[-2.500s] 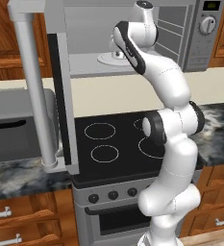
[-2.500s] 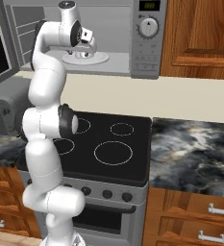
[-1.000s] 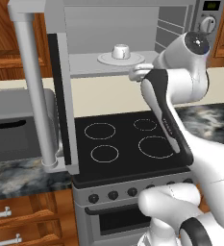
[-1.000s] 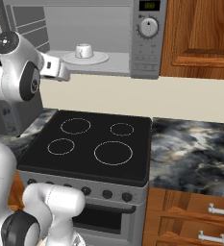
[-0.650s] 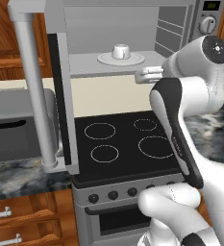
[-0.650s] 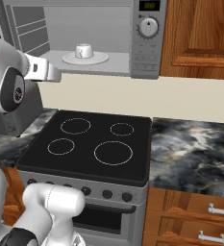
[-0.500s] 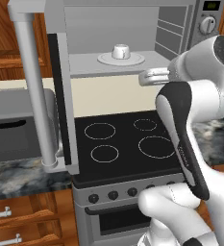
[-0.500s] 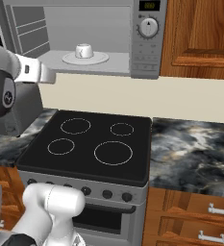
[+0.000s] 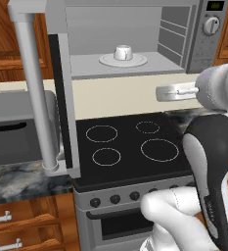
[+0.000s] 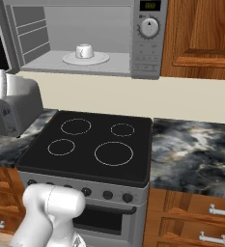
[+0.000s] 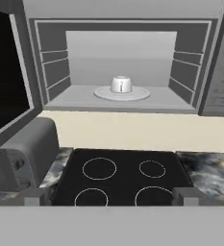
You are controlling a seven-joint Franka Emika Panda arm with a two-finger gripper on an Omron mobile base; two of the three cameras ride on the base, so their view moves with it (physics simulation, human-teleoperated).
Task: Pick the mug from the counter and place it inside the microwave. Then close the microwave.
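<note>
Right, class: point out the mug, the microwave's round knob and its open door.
mug (image 11: 121, 84), hand view, its white side.
round knob (image 10: 147, 27), right base view, its middle.
open door (image 9: 62, 103), left base view, its dark inner face.

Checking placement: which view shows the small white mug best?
The hand view: the small white mug sits centred on the white round plate, handle facing the camera. The left base view and right base view show it smaller, from the side.

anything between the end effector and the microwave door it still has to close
Nothing visible. The open end effector hangs in front of the black stovetop, with clear air leftward to the swung-open dark glass microwave door.
</note>
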